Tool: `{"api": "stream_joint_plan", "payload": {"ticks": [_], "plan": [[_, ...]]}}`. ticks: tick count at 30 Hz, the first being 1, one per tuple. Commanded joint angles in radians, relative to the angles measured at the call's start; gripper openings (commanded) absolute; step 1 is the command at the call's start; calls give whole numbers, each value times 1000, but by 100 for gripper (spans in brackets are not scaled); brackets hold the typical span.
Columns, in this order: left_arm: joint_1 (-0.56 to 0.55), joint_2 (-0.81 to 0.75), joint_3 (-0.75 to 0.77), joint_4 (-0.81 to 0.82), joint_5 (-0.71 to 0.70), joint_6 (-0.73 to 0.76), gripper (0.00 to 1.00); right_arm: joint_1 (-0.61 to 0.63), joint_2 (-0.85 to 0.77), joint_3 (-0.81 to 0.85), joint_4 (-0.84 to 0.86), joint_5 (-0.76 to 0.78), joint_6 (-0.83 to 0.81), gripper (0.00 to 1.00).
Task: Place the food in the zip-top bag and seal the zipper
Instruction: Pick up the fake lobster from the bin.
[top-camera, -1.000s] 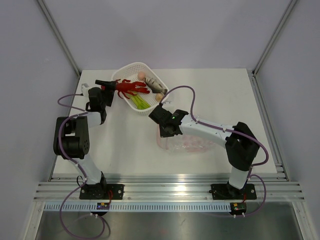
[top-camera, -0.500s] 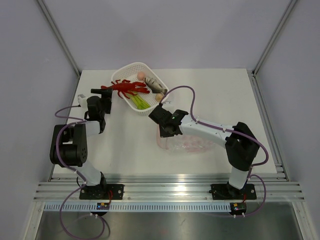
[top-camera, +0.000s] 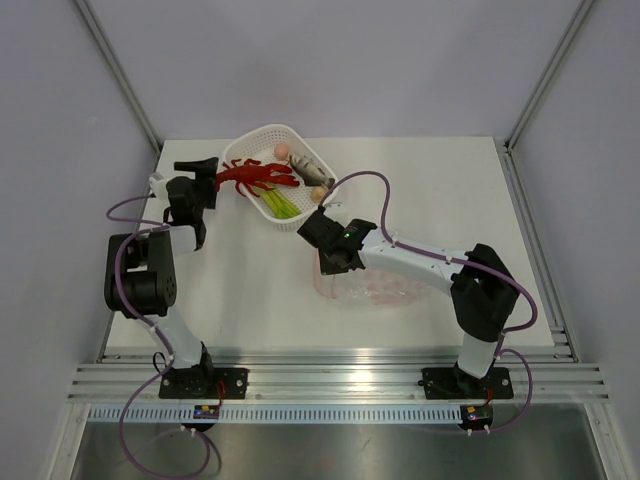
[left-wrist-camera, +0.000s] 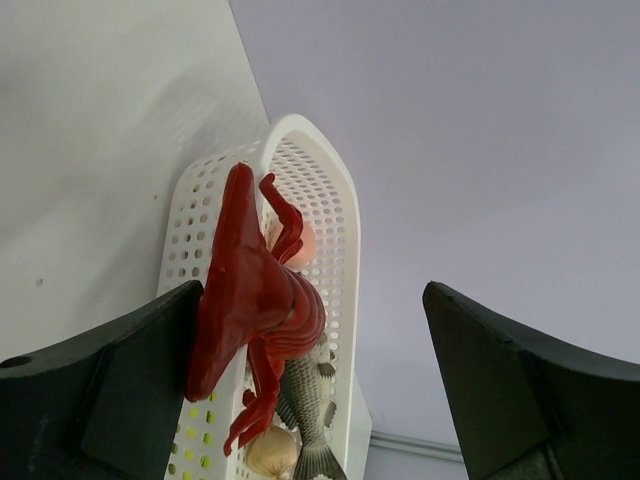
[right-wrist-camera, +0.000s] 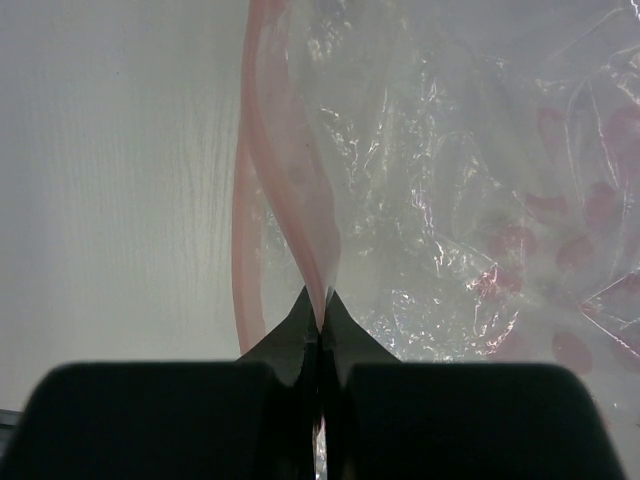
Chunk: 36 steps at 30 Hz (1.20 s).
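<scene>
The left gripper (top-camera: 205, 170) hangs at the left side of the white perforated basket (top-camera: 262, 129), which stands at the far part of the table (top-camera: 420, 190). Its fingers are wide apart. In the left wrist view the red lobster (left-wrist-camera: 250, 290) is in the gap between them, with its tail end just beside one finger (whether it touches that finger, I cannot tell). The other finger is well apart from it. From above, the lobster lies across the left rim of the basket, its tail toward the gripper and its claws over the inside.

The rest of the food is inside the basket. The grey fish (top-camera: 310, 165) lies by the right wall, and the green leafy vegetable (top-camera: 283, 205) is in the near part. One peach round piece (top-camera: 283, 151) is at the far side, and a second pale piece (top-camera: 319, 193) is at the near right corner.

The zip-top bag (top-camera: 375, 290) rests on the table, with the upper layer of its open edge held up by the right gripper, nearer to the arm bases than the basket and apart from it. It is clear and crinkly, with pink spots on the plastic. The right gripper (right-wrist-camera: 320, 310) is at the left end of the bag. Its fingers are pressed together on the zipper (right-wrist-camera: 290, 170), a pink strip that runs away from the fingertips along the edge of the bag. No food shows inside the bag.
</scene>
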<state>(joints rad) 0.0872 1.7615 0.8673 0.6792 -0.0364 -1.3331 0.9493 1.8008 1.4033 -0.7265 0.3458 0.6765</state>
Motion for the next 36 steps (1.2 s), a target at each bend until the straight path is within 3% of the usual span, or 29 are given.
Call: {"api": "stream_joint_plan", "payload": {"ticks": [1,5,11,16,17,22,36], "plan": [[13,55,71,66,61,25,93,11,-24,-3,18,9,-12,0],[14,102,82,111,95,8,88,11,-18,0,19,9,-14,0],[14,121,73,146,107,0,70,12,-15,-1,18,9,-12,0],[16,109,84,148,116,20,43,11,-12,5,16,7,-9,0],[14,99,87,143,119,31,33,11,-11,5,13,7,-9,0],[14,53,117,106,151,57,2,11,-50,-7,25,28,5,0],[14,-129,305,-107,317,183,0,-47,-230,-26,18,27,-14,0]]}}
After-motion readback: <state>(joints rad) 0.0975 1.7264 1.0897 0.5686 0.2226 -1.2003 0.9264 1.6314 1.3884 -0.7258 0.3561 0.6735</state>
